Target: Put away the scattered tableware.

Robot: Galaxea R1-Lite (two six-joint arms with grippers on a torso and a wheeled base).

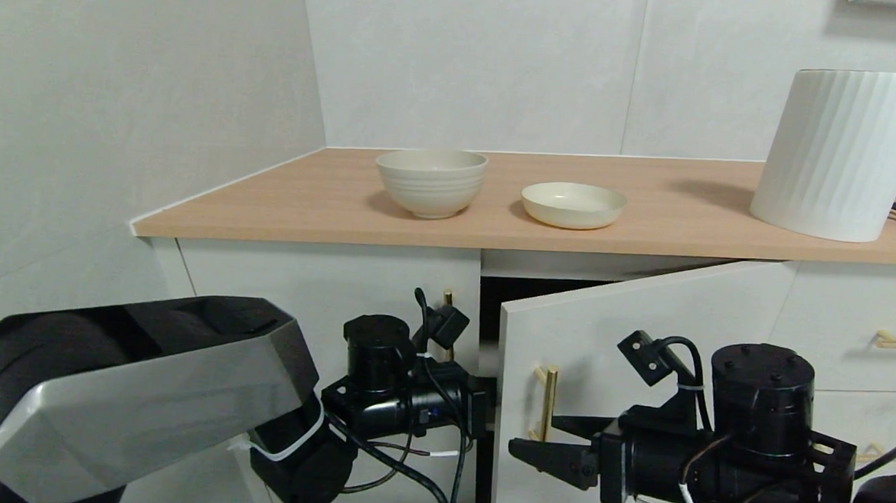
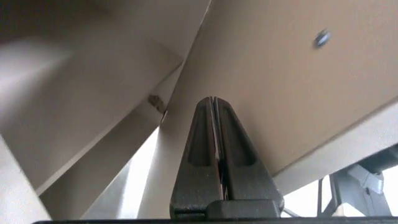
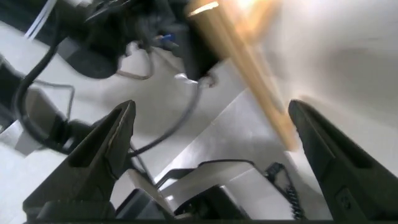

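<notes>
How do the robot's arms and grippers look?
Both arms are black with round joint caps; the left arm has an angular silver-grey housing. Black cables, held by white ties, run along them. The left gripper and right gripper have black tapered fingers.

Soft, even overhead light fills the head view. The bowl [image 1: 431, 182], dish [image 1: 573, 204] and container [image 1: 844, 150] cast faint shadows toward the left edge of the desk [image 1: 305, 198]. In the right wrist view, a brass handle [image 3: 249, 74] glares, blurred and out of focus.
</notes>
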